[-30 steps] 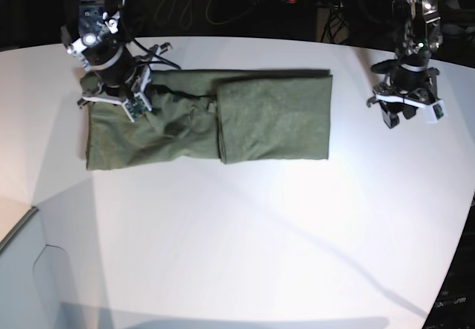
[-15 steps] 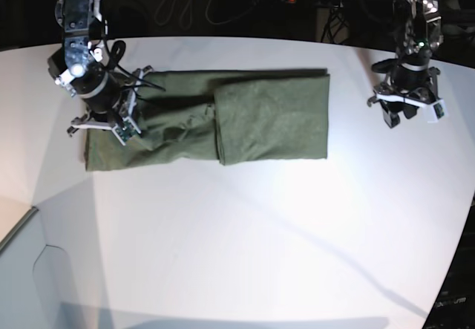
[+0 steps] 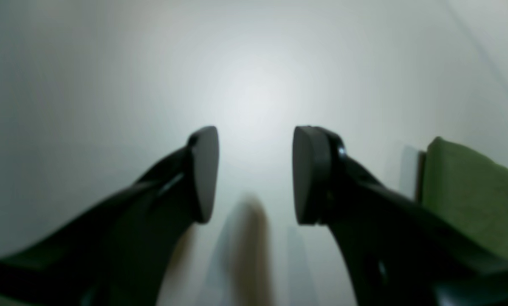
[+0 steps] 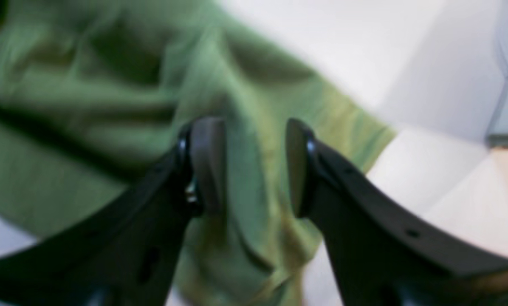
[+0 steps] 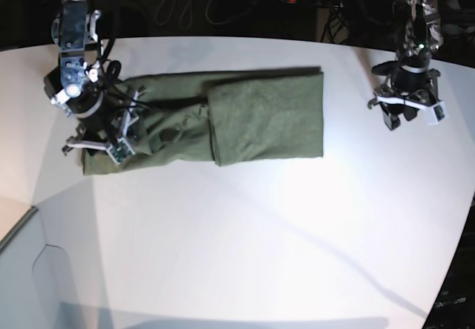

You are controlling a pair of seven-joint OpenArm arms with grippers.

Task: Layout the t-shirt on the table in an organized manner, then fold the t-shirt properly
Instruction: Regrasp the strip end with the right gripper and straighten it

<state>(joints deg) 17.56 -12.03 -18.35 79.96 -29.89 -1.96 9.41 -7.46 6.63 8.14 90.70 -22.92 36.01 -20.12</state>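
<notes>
The olive-green t-shirt point(image 5: 223, 121) lies folded into a long band on the far left part of the white desk point(image 5: 260, 232), its right half doubled over flat, its left end rumpled. The right gripper point(image 4: 254, 165) hangs over that rumpled end, jaws parted with no cloth between them. The left gripper point(image 3: 254, 174) is released above bare desk, well right of the shirt's edge

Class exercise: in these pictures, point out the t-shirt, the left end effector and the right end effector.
t-shirt point(image 5: 267, 117), base view, on the folded-over top layer.
left end effector point(image 3: 255, 174), left wrist view, in the gap midway between its open fingertips, over bare table.
right end effector point(image 4: 256, 165), right wrist view, midway between its open fingertips, above the cloth.
</notes>
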